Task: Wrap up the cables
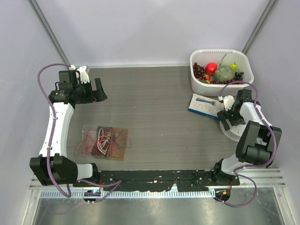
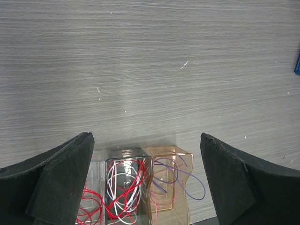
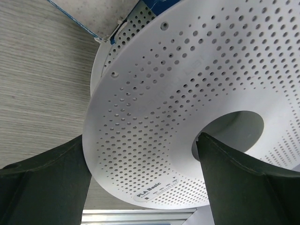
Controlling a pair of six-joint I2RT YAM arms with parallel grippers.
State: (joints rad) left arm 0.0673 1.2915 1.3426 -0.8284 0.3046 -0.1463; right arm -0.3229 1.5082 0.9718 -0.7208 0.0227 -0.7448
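Your left claw [image 2: 145,137] hangs released, far left; your right claw [image 3: 139,137], released too, hovers over the white spool [image 3: 187,70]. A blue packet lies by its rim

Fruit tub [image 1: 204,89], blue packet [image 1: 203,106] and wire-filled boxes [image 1: 105,141] sit on the table [image 1: 154,93].

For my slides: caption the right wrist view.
Open right pincer above a white perforated spool, one finger over its centre hole.
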